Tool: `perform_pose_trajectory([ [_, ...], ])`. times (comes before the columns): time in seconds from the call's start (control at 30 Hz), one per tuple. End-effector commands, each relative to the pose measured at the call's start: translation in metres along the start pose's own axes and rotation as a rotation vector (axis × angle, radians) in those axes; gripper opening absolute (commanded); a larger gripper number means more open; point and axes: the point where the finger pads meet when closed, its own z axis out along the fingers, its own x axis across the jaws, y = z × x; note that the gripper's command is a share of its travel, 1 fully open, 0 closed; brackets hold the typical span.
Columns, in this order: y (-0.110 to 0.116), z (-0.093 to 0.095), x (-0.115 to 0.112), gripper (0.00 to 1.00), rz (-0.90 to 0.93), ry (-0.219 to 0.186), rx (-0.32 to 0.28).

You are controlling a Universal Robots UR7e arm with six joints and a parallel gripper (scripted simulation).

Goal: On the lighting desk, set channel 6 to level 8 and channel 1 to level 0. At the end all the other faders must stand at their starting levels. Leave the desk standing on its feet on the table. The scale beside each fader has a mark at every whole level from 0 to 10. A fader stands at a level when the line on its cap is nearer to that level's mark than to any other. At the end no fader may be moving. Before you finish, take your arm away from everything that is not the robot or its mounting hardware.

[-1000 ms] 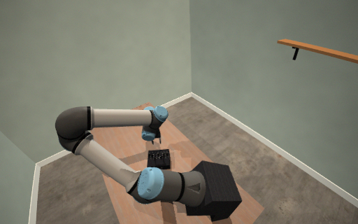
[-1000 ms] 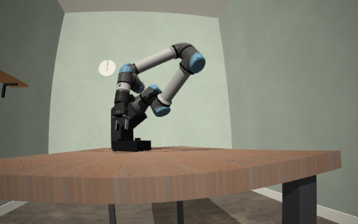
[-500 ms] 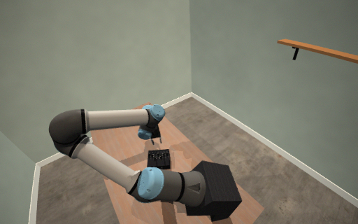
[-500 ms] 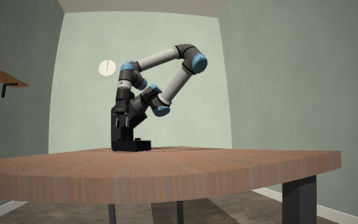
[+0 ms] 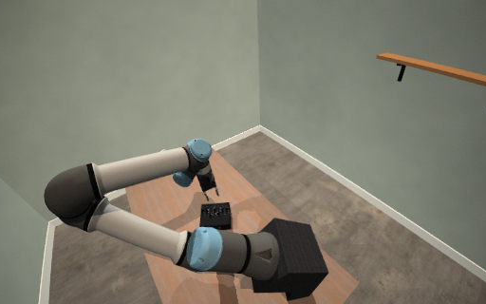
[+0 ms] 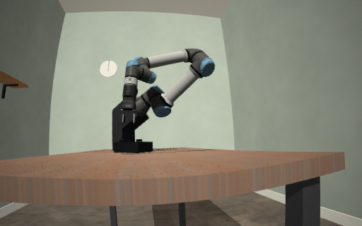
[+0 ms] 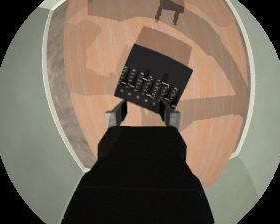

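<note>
Below my gripper (image 7: 141, 115), ahead of the fingertips in the wrist view, sits the lighting desk (image 7: 151, 83), flat on the wooden table (image 6: 199, 166) near the arm's pedestal (image 5: 301, 256). I have the jaws spread wide with nothing between them, hanging well above the desk. The row of faders (image 7: 148, 88) runs skewed across my view, down toward the right, so it is not square with the line between my fingers. I judge the wrist needs turning before I descend. I cannot read individual caps from here.
</note>
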Motion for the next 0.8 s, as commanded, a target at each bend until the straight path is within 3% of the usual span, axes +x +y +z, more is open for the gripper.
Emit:
perform_pose_trajectory([
  [0.0, -0.011, -0.011, 0.006, 1.0, -0.07, 0.038, 0.051],
  [0.27, -0.025, -0.021, 0.015, 1.0, -0.146, 0.062, 0.074],
  [0.77, -0.026, -0.022, 0.016, 1.0, -0.153, 0.064, 0.076],
])
